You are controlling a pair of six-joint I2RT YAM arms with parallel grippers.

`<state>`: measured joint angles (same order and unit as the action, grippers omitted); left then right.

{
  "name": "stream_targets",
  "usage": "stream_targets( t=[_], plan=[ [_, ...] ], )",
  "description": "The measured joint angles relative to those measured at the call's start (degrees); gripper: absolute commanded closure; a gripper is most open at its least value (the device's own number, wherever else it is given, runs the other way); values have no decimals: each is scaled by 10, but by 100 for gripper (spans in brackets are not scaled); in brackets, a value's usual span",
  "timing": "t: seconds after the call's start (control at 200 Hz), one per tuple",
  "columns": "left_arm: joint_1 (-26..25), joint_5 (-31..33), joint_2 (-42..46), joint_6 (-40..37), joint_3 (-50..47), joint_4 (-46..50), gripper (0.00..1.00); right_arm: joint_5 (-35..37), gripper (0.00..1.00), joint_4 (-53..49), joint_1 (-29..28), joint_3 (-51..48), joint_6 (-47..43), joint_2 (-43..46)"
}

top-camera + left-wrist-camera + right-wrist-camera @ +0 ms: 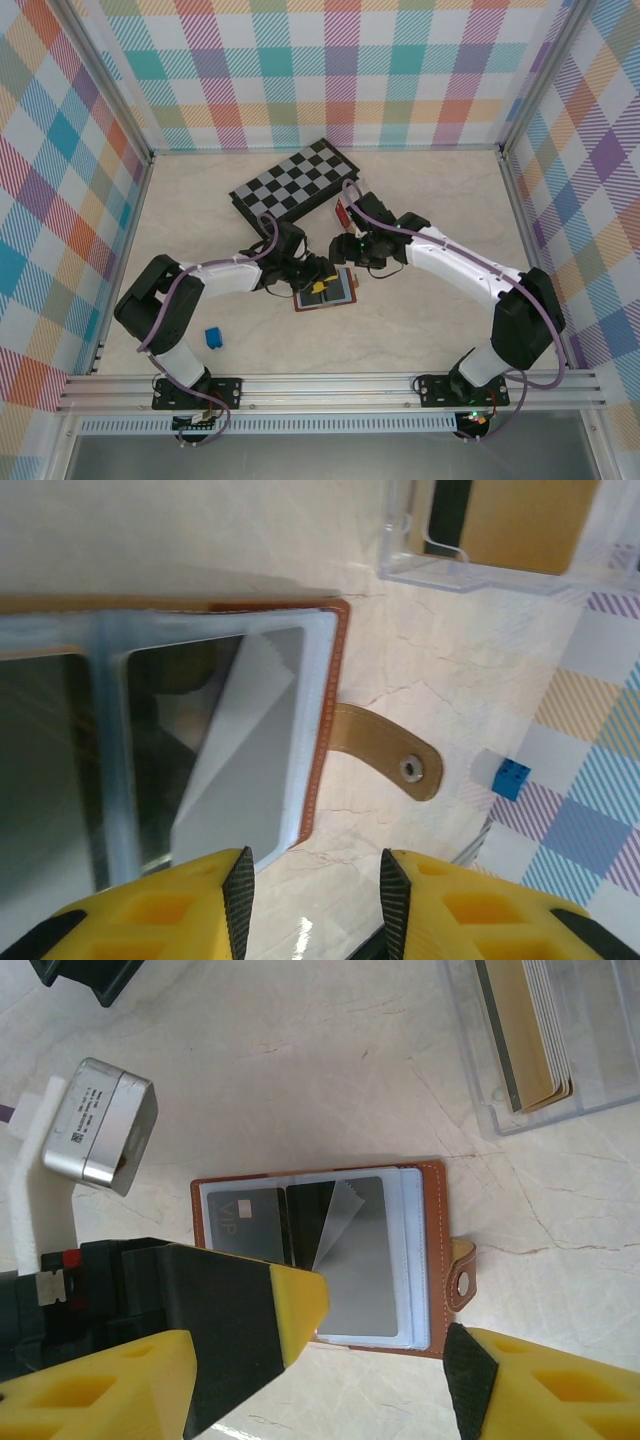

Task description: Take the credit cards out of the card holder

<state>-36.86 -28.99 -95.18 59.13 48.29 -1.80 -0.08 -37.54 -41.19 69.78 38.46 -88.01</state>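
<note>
One bench [430, 200], chessboard [295, 185] at the back. Card holder [320, 1260] lies open and flat near centre, cards [245, 1225] in its sleeves. Right pincer [385, 1345] spread wide, a finger either side of the holder, holding nothing. Left pincer [315, 900] partly spread just beside the holder's corner, empty, gap over bare bench.

One view overhead — both wrist views close above the card holder [335, 1255]

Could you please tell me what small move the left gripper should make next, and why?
Probably ease the left gripper forward and close on the edge of the card holder: its jaws stand open just short of it, and the cards sit in their sleeves.
</note>
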Motion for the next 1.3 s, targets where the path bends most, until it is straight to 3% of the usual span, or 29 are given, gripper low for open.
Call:
stream_targets(
  t=[0.23,0.65,0.935,1.3],
  plan=[
    [19,57,63,-4,-10,64,70,-34,63,1,0,2,-24,-29],
    [27,42,37,7,-29,42,68,-55,81,-29,-11,60,-34,-164],
    [37,10,13,16,-31,-3,67,-34,84,-61,-12,71,-33,-214],
    [42,-16,-18,1,-31,-16,70,-18,81,-72,-12,72,-33,-233]
  ],
)
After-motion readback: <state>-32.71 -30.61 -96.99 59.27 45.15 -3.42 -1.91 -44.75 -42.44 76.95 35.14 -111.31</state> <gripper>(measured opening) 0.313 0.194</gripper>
